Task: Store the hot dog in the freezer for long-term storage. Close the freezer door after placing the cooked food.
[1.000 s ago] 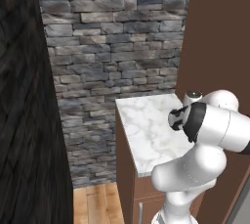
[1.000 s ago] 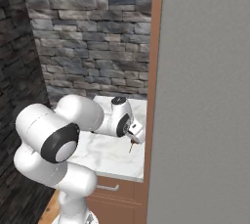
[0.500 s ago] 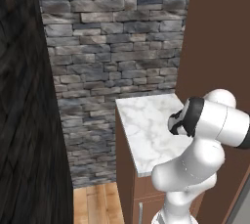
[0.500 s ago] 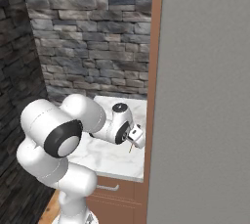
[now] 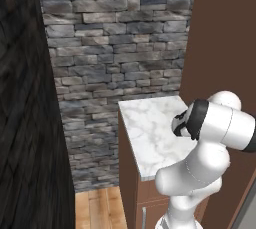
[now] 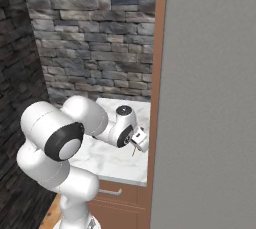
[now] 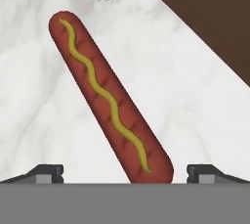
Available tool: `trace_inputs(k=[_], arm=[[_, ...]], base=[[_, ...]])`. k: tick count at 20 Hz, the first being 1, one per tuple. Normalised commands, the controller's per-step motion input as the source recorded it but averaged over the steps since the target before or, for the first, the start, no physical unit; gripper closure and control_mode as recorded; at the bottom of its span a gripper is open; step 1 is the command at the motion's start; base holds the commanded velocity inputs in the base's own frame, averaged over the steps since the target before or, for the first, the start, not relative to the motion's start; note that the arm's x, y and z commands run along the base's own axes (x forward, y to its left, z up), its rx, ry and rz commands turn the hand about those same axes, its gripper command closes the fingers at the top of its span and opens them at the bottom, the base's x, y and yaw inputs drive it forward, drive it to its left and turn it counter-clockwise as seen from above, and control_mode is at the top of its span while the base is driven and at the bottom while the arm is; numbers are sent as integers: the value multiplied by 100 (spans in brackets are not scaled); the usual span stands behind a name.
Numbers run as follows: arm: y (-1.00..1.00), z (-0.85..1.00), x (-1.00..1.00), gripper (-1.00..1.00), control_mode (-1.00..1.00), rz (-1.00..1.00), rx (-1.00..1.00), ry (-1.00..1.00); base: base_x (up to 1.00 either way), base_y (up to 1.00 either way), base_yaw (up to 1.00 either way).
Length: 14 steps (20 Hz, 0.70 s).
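Freezer door (image 6: 210, 103): plain grey slab, cut off by the frame's edges.
Tabletop (image 5: 150, 128): white marble, partly hidden behind the arm.
Hand (image 7: 125, 171): released, fingers spread wide.
Hot dog (image 7: 110, 98): reddish-brown, wavy mustard line, lying on the tabletop between the fingers.

Hot dog (image 7: 110, 103) lying on counter (image 5: 150, 133), beside right-hand panel (image 7: 205, 17); stone wall (image 5: 115, 38) behind counter.

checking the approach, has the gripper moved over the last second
Yes. In the right base view the gripper has dropped closer to the marble counter, still beside the grey fridge door. Its jaws are open, straddling the hot dog.
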Motion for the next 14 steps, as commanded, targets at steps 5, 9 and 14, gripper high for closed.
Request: trace_inputs(k=[5,9,14], arm=[[5,-5,0,-100,-100,0,4,-7],[16,0,1,-100,-100,0,1,-7],[31,0,3,-100,-100,-2,0,0]], base=[[0,0,0],[0,0,0],[0,0,0]])
